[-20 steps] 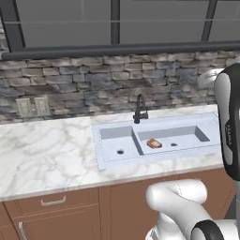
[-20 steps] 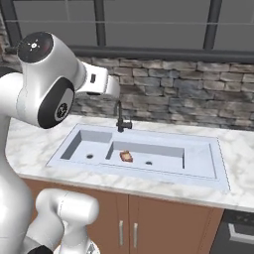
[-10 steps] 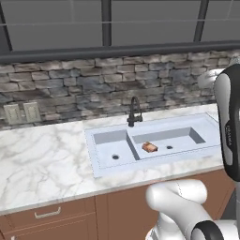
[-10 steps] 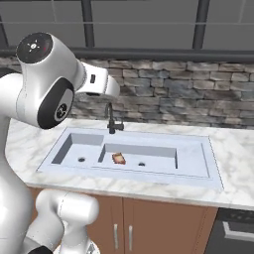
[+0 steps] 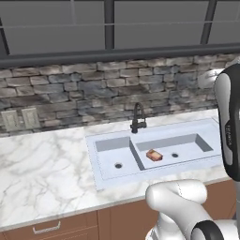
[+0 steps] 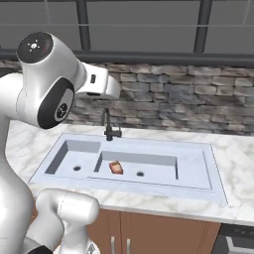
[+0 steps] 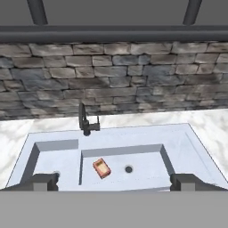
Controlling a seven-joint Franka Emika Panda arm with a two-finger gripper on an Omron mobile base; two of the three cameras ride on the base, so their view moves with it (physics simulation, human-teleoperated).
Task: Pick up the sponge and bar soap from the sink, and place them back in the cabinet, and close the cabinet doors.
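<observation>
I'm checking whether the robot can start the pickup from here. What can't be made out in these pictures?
- Sponge: the sink holds just the bar soap; the near walls hide part of both basin floors in the base views.
- Cabinet and doors: cut off by the bottom edge in the base views.
- Gripper: tips wide apart in the hand view; the arm hides it in the base views.

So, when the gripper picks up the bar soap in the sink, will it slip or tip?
The bar soap is a flat block lying on the basin floor of the sink, so it probably will not roll or tip. It looks stiff; its smooth faces may slip between the fingers.
</observation>
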